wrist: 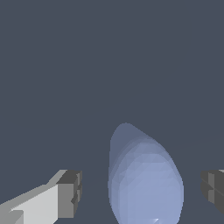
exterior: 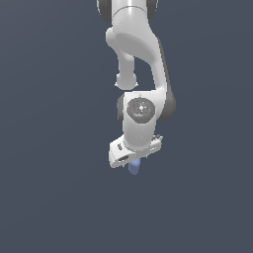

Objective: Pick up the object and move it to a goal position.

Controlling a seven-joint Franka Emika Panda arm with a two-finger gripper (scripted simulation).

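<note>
Here the white arm [exterior: 141,74] hangs over a plain dark grey floor [exterior: 49,197], with open room on every side. The gripper [exterior: 132,159] points down, its fingers [wrist: 70,192] spread apart with gaps on both sides of the small blue-purple egg-shaped object, which sits between them, its end poking out just below the gripper in the exterior view.
</note>
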